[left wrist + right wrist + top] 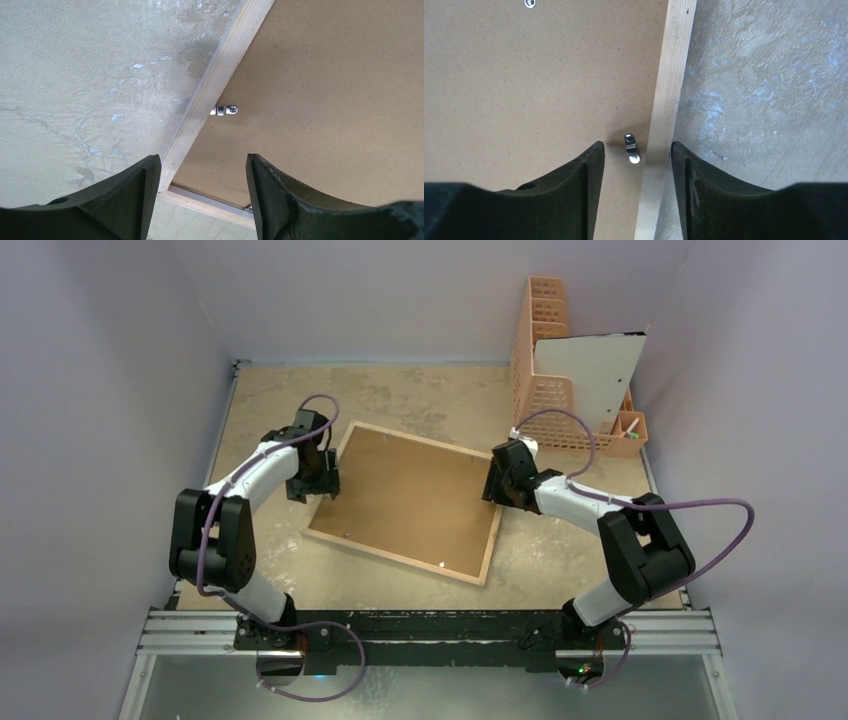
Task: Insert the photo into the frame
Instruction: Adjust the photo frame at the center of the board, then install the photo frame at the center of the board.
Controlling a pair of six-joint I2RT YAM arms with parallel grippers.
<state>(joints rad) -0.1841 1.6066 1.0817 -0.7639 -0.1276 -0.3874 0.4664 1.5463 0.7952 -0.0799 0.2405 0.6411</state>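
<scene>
The frame (392, 553) lies face down on the table, its light wood rim around a brown backing board (410, 495). My left gripper (318, 483) is open over the frame's left edge near a corner. In the left wrist view its fingertips straddle the rim (200, 125), beside a metal clip (223, 110). My right gripper (497, 483) is open over the right edge. Its jaws stand either side of the rim (664, 125) and a turned metal clip (630, 148). The photo (592, 370), a white sheet, leans in the rack at the back right.
An orange slotted rack (545, 340) stands at the back right with a small bin of pens (630, 426) beside it. Pale walls close in the table on three sides. Purple cables loop off both arms.
</scene>
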